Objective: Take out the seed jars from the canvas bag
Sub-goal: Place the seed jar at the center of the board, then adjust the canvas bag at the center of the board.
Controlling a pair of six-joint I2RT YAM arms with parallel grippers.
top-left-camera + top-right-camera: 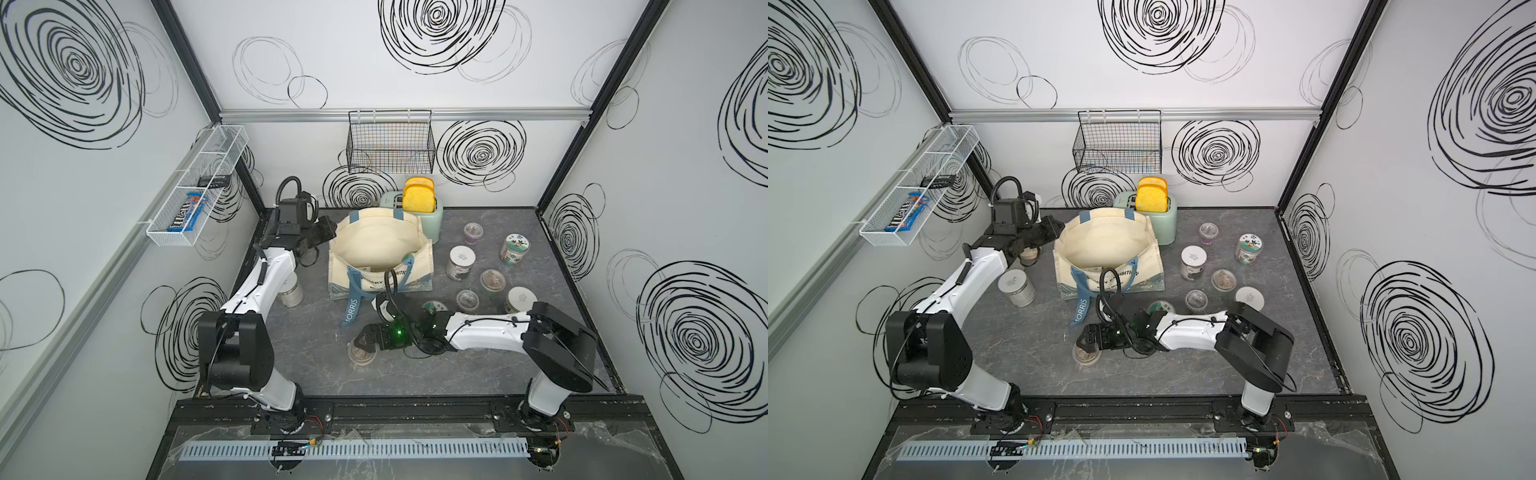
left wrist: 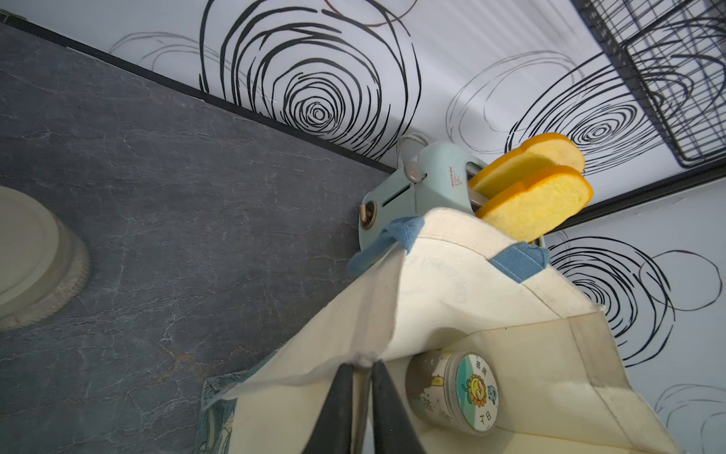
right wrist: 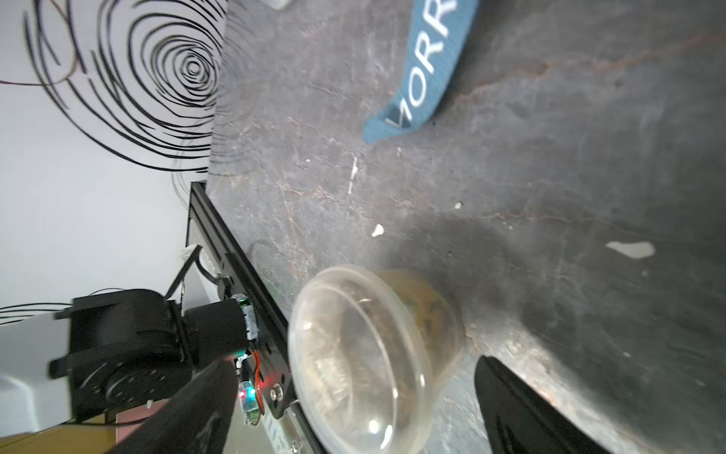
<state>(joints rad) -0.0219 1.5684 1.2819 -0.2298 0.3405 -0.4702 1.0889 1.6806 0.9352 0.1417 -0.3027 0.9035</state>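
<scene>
The cream canvas bag (image 1: 380, 249) (image 1: 1108, 245) stands open at mid-table, one blue handle trailing toward the front. My left gripper (image 1: 331, 232) (image 2: 361, 367) is shut on the bag's left rim, with canvas pinched between the fingers. In the left wrist view one seed jar (image 2: 455, 389) with a sunflower lid lies inside the bag. My right gripper (image 1: 360, 341) (image 3: 353, 363) is open near the front, its fingers either side of a clear-lidded tub (image 1: 362, 355) (image 3: 373, 353) standing on the table. Several seed jars (image 1: 460, 262) stand to the right of the bag.
A mint toaster (image 1: 432, 220) with yellow toast stands behind the bag. A metal-lidded jar (image 1: 1016, 287) stands left of the bag by the left arm, and a tan-lidded jar (image 1: 1030, 255) under the left wrist. A black wire basket (image 1: 390, 141) hangs on the back wall, a white one (image 1: 195, 187) on the left wall.
</scene>
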